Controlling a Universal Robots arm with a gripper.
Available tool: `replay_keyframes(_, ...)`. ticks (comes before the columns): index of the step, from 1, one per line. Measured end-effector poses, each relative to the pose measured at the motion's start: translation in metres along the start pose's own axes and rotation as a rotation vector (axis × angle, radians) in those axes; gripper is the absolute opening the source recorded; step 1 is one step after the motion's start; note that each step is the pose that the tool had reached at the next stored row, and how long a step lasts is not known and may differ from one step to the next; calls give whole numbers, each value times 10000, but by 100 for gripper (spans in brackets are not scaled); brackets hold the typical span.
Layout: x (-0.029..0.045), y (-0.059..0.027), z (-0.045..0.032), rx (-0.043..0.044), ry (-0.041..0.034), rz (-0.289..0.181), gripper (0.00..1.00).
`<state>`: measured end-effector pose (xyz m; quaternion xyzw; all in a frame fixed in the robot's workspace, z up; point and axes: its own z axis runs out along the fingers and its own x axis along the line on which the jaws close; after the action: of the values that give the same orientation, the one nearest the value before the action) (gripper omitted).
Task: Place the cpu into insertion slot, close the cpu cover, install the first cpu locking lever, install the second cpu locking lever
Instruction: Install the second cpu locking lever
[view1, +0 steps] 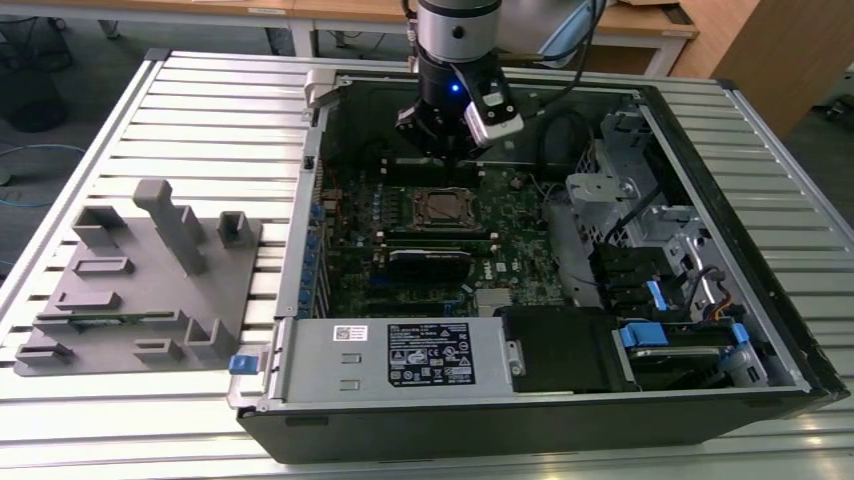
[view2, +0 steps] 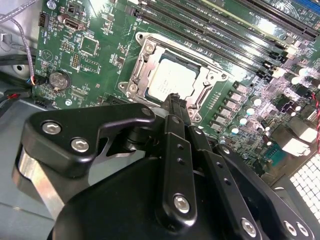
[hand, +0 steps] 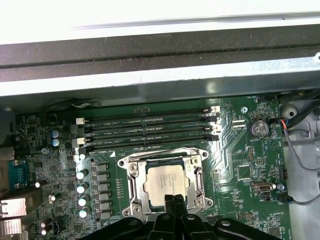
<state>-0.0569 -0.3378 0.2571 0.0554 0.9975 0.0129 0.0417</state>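
Observation:
The cpu (hand: 167, 181) lies flat in the insertion slot (hand: 125, 162) on the green board, its silver-grey top showing. The cpu cover (hand: 196, 182) lies down around it as a silvery frame. In the second wrist view the cpu (view2: 172, 80) sits inside the cover (view2: 145, 55). My gripper (hand: 173, 200) is shut, with nothing seen between its black fingers (view2: 176, 107), whose tips hang just above the socket's edge. In the exterior view the gripper (view1: 434, 150) hovers inside the computer case, a little behind the slot (view1: 441, 207). How the locking levers stand I cannot tell.
Long black memory slots (hand: 145, 131) run beside the socket. The case wall (view1: 320, 180), a grey power-supply box (view1: 394, 355), drive bays and cables (view1: 641, 230) ring the board. A grey fixture tray (view1: 134, 290) lies on the slatted table at the exterior view's left.

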Motion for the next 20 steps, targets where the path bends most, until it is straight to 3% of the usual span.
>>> replay_keyframes(8,-64,-4,8,3,30,1,11)
replay_keyframes(20,-79,-154,20,3,29,7,11)
